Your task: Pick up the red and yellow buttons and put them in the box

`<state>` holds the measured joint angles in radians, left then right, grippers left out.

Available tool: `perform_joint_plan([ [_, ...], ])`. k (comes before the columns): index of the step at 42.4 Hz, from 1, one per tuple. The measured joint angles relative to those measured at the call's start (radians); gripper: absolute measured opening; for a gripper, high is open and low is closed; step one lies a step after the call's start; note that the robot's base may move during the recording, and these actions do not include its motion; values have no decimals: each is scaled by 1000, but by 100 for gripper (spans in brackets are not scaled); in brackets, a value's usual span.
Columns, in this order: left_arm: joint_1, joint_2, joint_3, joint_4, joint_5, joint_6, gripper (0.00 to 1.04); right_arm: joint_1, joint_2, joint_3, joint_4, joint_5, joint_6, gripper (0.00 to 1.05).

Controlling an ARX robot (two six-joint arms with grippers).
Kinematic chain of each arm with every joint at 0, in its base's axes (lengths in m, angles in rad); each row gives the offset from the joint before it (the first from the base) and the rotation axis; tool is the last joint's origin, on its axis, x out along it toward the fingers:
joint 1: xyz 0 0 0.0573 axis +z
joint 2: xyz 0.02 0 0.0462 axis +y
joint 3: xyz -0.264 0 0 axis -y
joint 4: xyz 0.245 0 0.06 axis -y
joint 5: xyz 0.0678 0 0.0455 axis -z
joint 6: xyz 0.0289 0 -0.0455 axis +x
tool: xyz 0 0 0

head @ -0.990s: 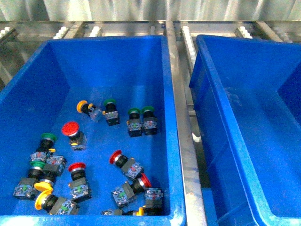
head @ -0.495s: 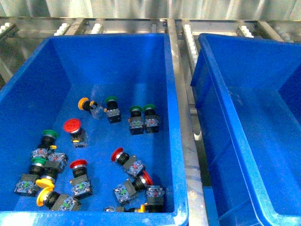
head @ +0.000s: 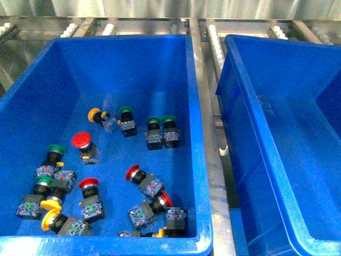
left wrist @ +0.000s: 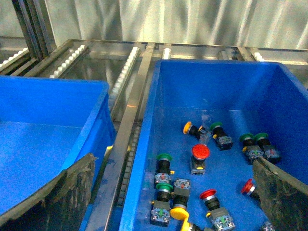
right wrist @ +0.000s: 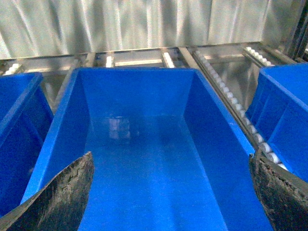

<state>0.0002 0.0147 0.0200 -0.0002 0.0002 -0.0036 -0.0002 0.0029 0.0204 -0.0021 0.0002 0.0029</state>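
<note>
The red buttons [head: 80, 140] and yellow buttons [head: 94, 114] lie on the floor of the left bin [head: 133, 69], mixed with green buttons [head: 153, 121]. None of them is in the box [head: 298, 160] on the right. It looks empty in the front view and in the right wrist view, so I judge that the task is only at its start.

I judge each button to be small, light and stiff, of hard plastic and not fragile. The round cap is smooth and may slip between the pads. A better hold is across the black body, or on the flat sides of the grey block.

One red button at the left middle of the bin seems to stand on its block, cap up. It is apart from its neighbours, so it looks the easiest to take. The buttons at the near wall lie touching each other, and there a green one may be caught by mistake.

The left gripper [left wrist: 173, 192] hangs above the left bin, jaws wide apart and holding nothing. The right gripper [right wrist: 171, 192] hangs over the box, also apart and empty.
</note>
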Motion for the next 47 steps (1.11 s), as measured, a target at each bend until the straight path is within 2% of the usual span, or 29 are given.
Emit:
perform_joint_plan([
  [6, 5, 11, 4, -14, 22, 9, 97, 0, 0, 0, 0, 0, 0, 98],
  [7, 26, 48, 35, -95, 111, 32, 97, 0, 0, 0, 0, 0, 0, 98],
  [9, 36, 153, 89, -186, 212, 75, 97, 0, 0, 0, 0, 1, 0, 98],
  [10, 31, 259, 129, -191, 277, 105, 97, 0, 0, 0, 0, 0, 0, 98],
  [13, 5, 446, 195, -113, 333, 158, 97, 0, 0, 0, 0, 0, 0, 98],
  [18, -23, 735, 306, 83, 338, 246, 97, 0, 0, 0, 0, 0, 0, 98],
  [22, -42, 904, 374, 170, 341, 310, 97, 0, 0, 0, 0, 0, 0, 98],
  [36, -69, 1386, 538, 355, 301, 553, 97, 0, 0, 0, 0, 0, 0, 98],
  [45, -69, 1673, 693, 446, 261, 673, 97, 0, 0, 0, 0, 0, 0, 98],
  [47, -69, 1738, 741, 424, 257, 679, 97, 0, 0, 0, 0, 0, 0, 98],
])
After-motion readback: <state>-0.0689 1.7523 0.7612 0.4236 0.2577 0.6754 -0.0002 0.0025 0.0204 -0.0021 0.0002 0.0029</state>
